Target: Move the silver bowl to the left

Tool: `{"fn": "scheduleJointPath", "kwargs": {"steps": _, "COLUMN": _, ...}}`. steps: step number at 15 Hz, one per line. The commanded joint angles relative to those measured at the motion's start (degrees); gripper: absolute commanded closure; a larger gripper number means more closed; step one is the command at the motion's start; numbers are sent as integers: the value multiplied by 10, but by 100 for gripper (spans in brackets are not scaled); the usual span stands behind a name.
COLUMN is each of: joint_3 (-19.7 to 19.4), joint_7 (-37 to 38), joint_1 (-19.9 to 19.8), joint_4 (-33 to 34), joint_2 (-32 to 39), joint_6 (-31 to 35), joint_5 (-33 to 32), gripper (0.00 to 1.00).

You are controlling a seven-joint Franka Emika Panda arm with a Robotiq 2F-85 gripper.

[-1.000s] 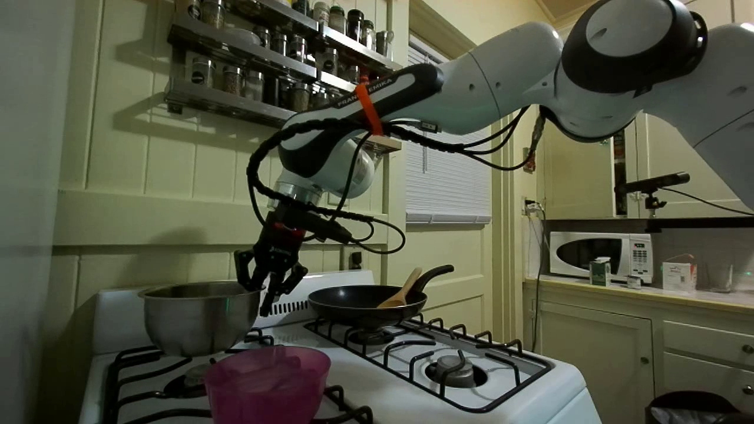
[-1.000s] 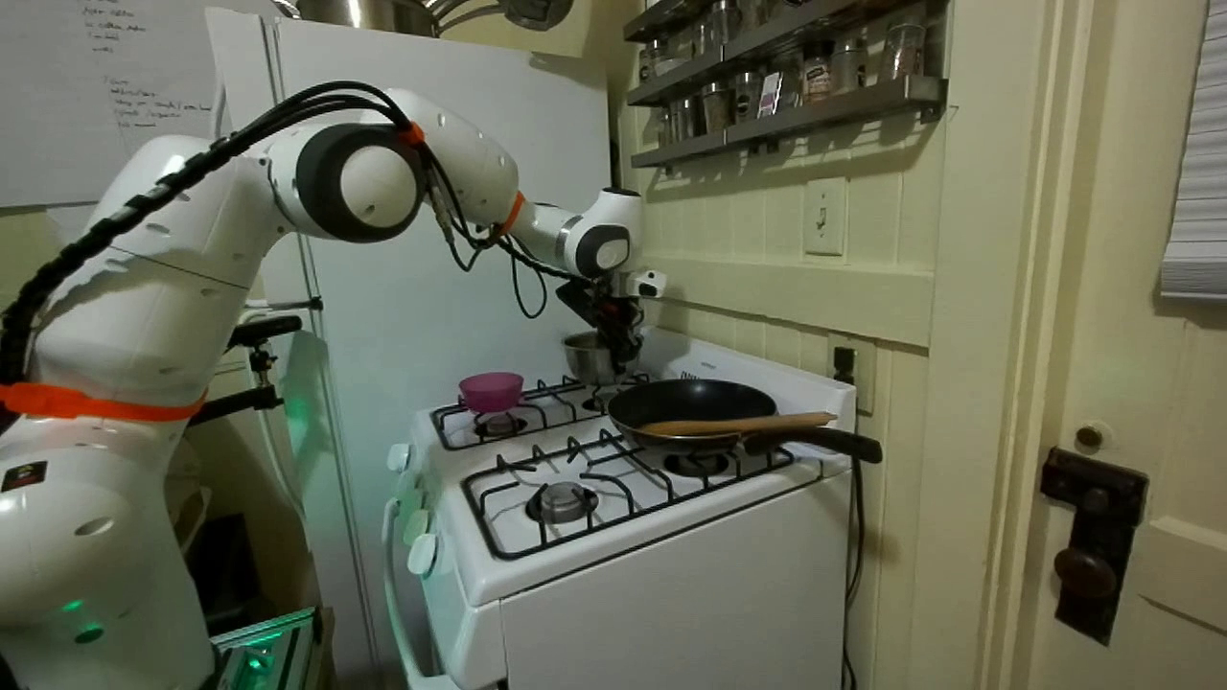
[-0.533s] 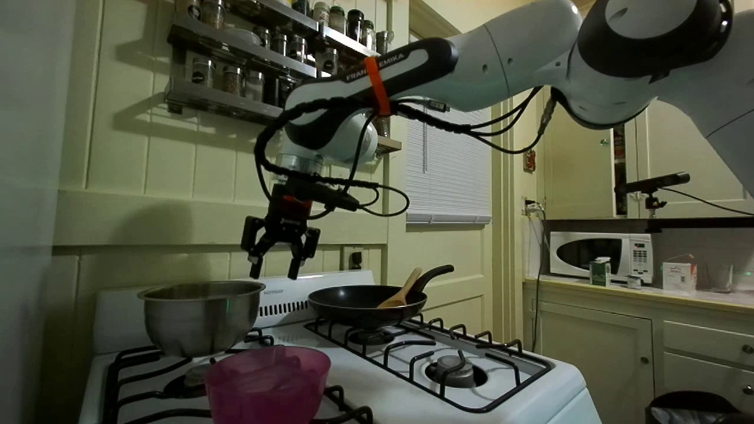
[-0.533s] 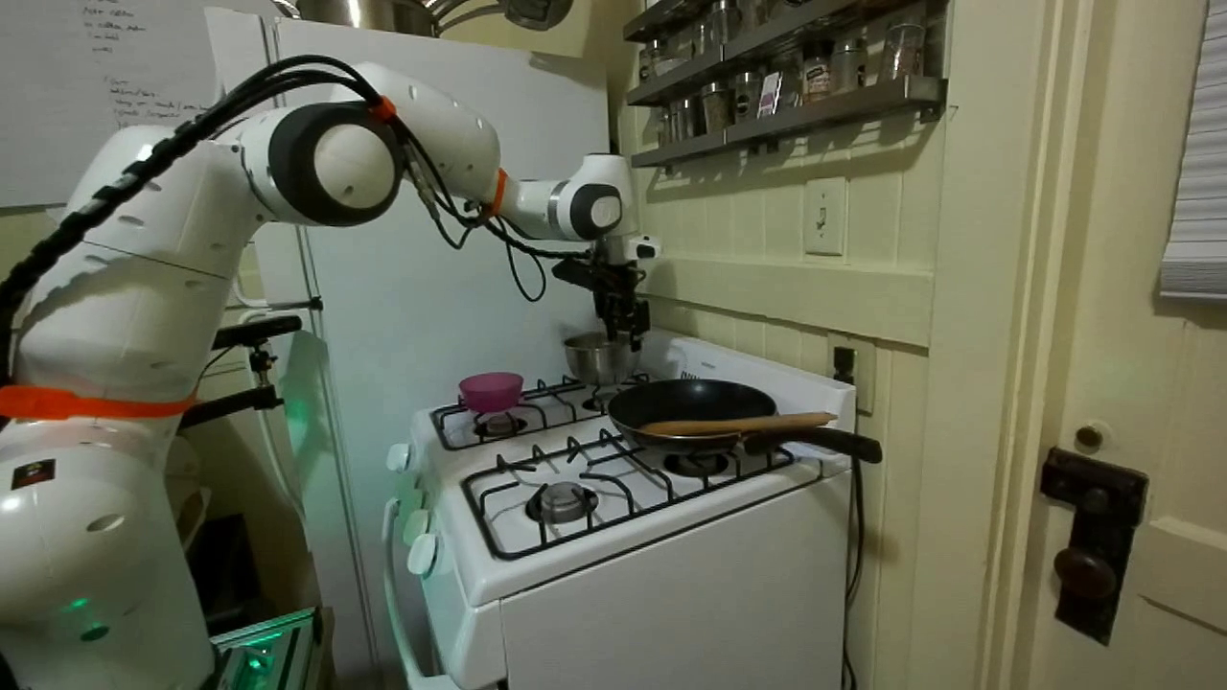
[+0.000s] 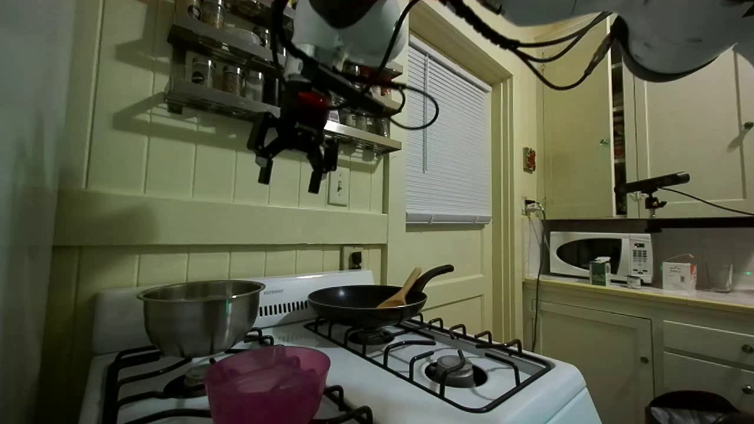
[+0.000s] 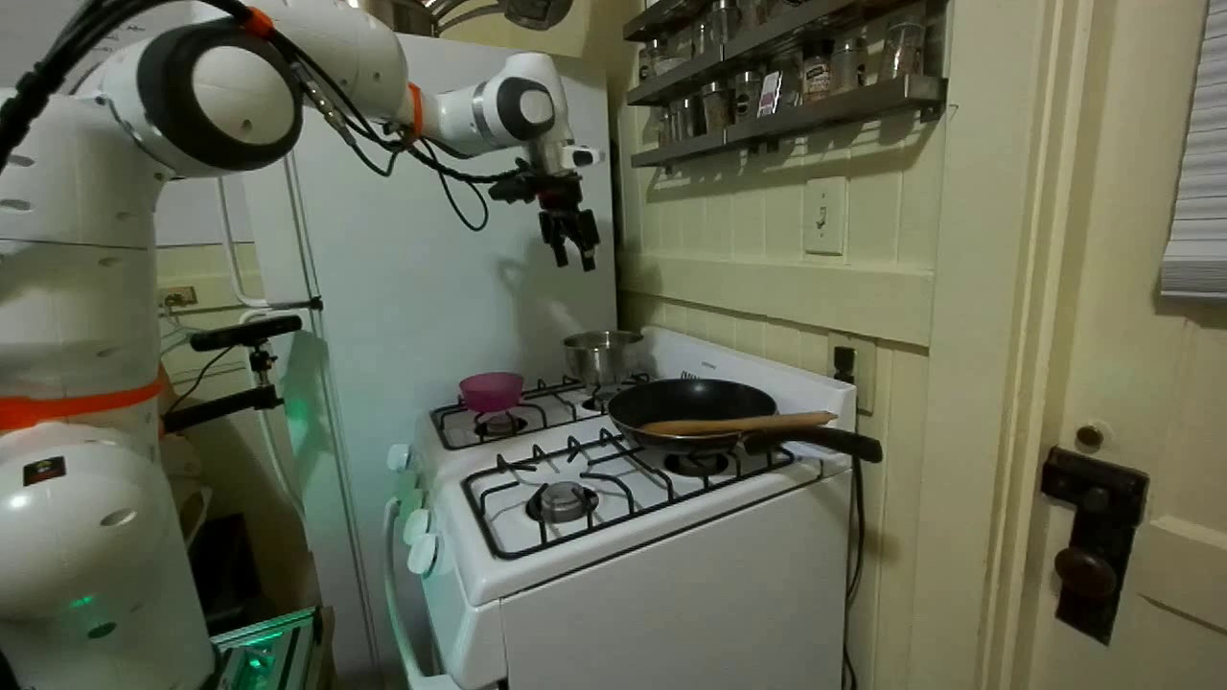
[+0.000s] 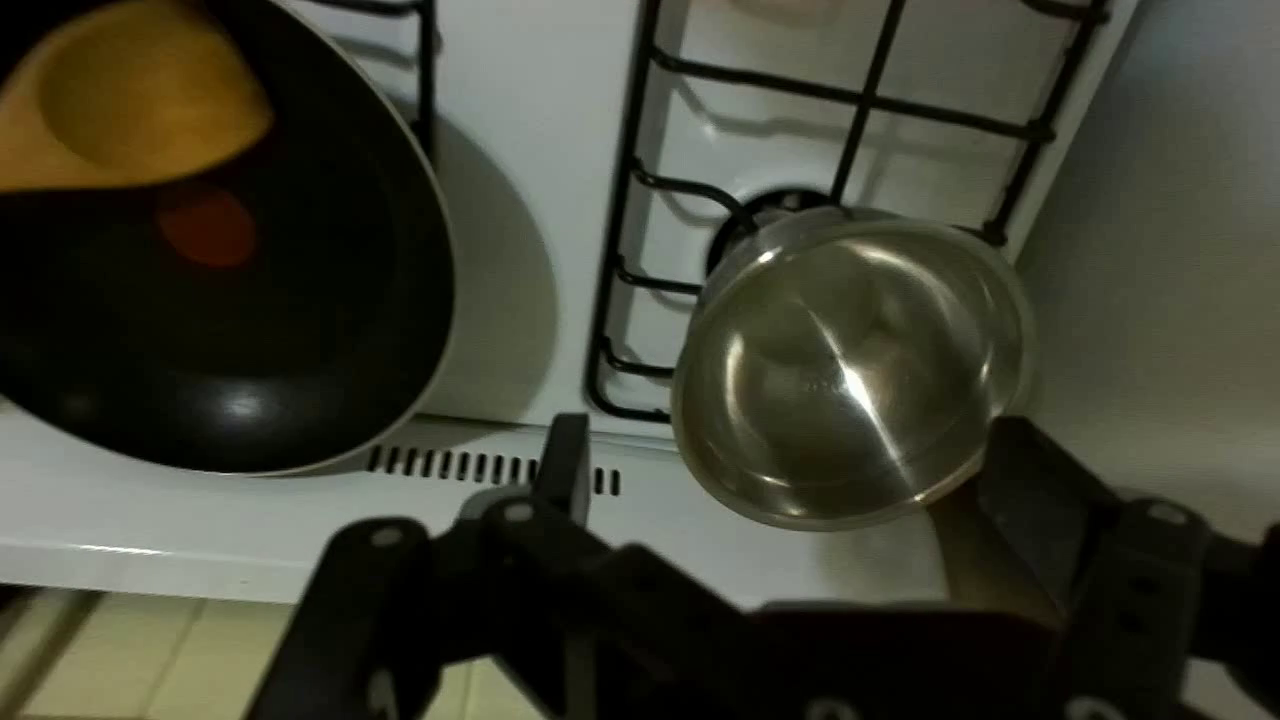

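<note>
Three vessels sit on the white stove surface [image 5: 377, 388] in an exterior view. At far left stands the silver bowl [image 5: 203, 321], mouth up; nearer and slightly right is the pink translucent bowl [image 5: 268, 391], with pale shapes inside that cannot be made out. Far and to the right, the dark frying pan [image 5: 347, 309] holds a wooden spoon [image 5: 400, 296], whose handle leans on the rim. High above the surface hangs the claw [image 5: 291, 178], fingers apart. This angle adds the microwave [image 5: 589, 256] on a counter [image 5: 612, 292] at the right and a black bin [image 5: 689, 399] lined with a bag.

In an exterior view the refrigerator [image 6: 460, 287] stands far left, beyond the surface, with part of a steel pot [image 6: 407, 17] on top; stove knobs [image 6: 422, 554] line the left side, and a doorknob [image 6: 1085, 573] shows at the right. Here a gap parts the silver bowl, far back beside the backguard [image 6: 800, 388], from the pink translucent bowl. Spice jars [image 6: 717, 107], seen in both exterior views, fill wall shelves [image 6: 877, 103]; their contents are too small to name.

Looking down, the wrist view opens up the silver bowl: shiny steel inside with bright reflections. It rests over the black grate [image 7: 868, 100], right of the frying pan, where the spoon's head lies beside a red spot [image 7: 205, 228]. The claw's fingers stand wide apart; one overlaps the silver bowl's rim in sight only, as both exterior views set the claw well above it.
</note>
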Motion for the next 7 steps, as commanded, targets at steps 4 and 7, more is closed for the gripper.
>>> {"fn": "scheduleJointPath", "kwargs": {"steps": 4, "joint_3": 41, "joint_7": 87, "joint_1": 3, "joint_4": -26, "joint_2": -90, "joint_6": -71, "joint_5": -49, "gripper": 0}}
{"fn": "scheduleJointPath", "kwargs": {"steps": 7, "joint_3": 50, "joint_7": 94, "joint_1": 0, "joint_4": -54, "joint_2": -129, "joint_6": -71, "joint_5": -47, "gripper": 0}}
